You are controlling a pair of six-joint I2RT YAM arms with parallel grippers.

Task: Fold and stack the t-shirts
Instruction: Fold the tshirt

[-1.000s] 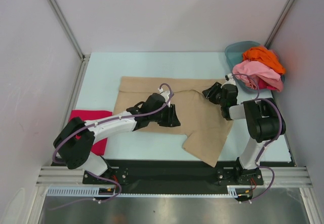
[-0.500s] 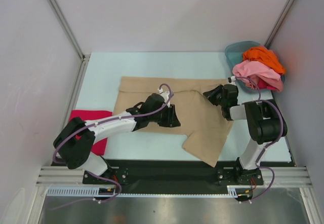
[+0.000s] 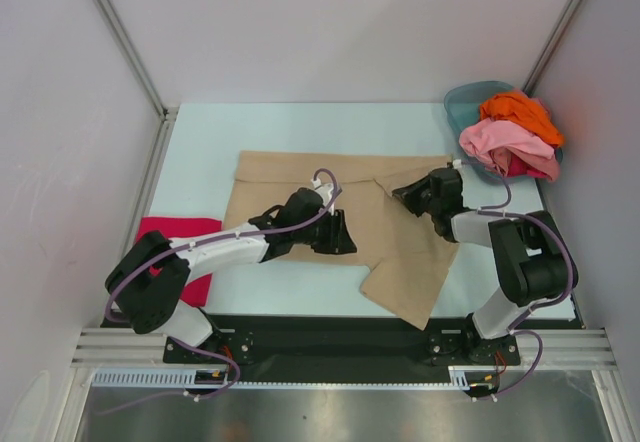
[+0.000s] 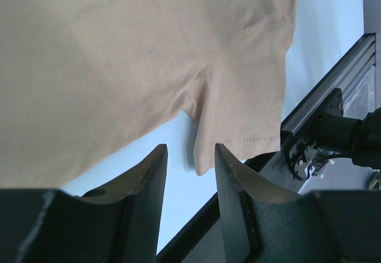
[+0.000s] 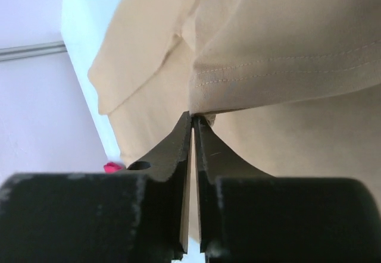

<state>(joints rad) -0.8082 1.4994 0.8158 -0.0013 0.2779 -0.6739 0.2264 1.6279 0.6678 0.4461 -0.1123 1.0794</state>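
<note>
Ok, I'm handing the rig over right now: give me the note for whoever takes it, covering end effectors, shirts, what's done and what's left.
Right end effector: shut on the hem of the tan t-shirt.
Left end effector: open, holding nothing, over the same shirt.
Done: magenta-red t-shirt lies folded at the table's left.
Left: fold and stack the tan one, then the pink shirt and orange shirt piled in the teal basin.

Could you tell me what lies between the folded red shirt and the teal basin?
The spread tan t-shirt, as the top view shows.
</note>
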